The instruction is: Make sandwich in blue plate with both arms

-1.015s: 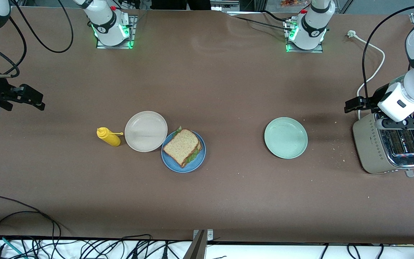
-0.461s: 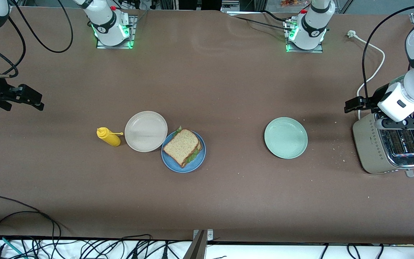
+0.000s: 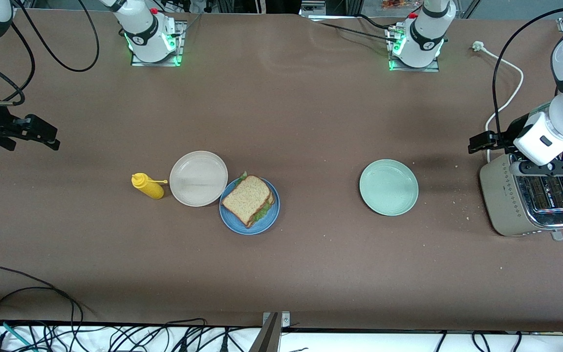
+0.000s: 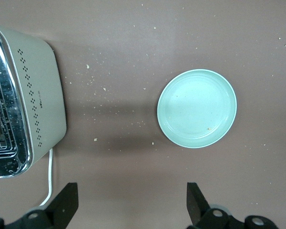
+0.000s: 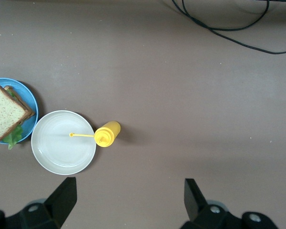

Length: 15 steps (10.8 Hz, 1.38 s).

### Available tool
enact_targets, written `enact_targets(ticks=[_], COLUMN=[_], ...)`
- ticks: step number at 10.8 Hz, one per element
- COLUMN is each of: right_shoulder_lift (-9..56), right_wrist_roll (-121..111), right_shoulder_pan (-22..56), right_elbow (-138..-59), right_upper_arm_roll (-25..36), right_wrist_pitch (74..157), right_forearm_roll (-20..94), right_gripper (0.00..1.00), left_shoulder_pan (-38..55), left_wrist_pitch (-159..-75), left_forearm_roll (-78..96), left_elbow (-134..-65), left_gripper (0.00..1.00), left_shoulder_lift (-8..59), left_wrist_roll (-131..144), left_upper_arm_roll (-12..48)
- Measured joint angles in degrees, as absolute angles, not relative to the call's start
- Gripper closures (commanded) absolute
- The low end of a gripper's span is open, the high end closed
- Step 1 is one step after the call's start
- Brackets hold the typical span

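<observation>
The sandwich (image 3: 246, 198), two brown toast slices with green lettuce between them, lies on the blue plate (image 3: 272, 216) near the middle of the table. The right wrist view catches the sandwich (image 5: 5, 114) and the blue plate (image 5: 31, 101) at its edge. My right gripper (image 3: 52, 138) hangs open and empty over bare table at the right arm's end; in its wrist view the right gripper (image 5: 130, 187) has only tabletop between its fingers. My left gripper (image 3: 479, 143) is open and empty over the table beside the toaster, the same in its own view (image 4: 132, 191).
A beige plate (image 3: 198, 178) touches the blue plate, with a yellow squeeze bottle (image 3: 148, 186) beside it. A mint-green plate (image 3: 388, 187) sits toward the left arm's end. A toaster (image 3: 530, 200) with a white cord (image 3: 506, 63) stands there, crumbs around it.
Nothing has moved.
</observation>
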<state>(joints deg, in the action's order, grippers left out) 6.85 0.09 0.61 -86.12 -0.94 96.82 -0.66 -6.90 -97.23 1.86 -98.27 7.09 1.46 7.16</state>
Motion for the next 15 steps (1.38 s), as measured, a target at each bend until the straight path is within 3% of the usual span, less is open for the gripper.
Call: enact_targets(ticks=[15], right_shoulder_lift=[6.85], right_wrist_roll=[-0.01], right_shoulder_pan=[0.84], right_elbow=[-85.98], right_upper_arm_roll=[-1.35], right_wrist_pitch=[97.98], right_forearm_roll=[-0.92], right_gripper=[0.0], left_shoulder_pan=[-6.92], left_wrist_pitch=[-97.21], left_forearm_roll=[1.87], left_elbow=[-97.7], left_gripper=[0.0], left_shoulder_lift=[7.03], left_wrist_roll=[0.96], left_upper_arm_roll=[7.11])
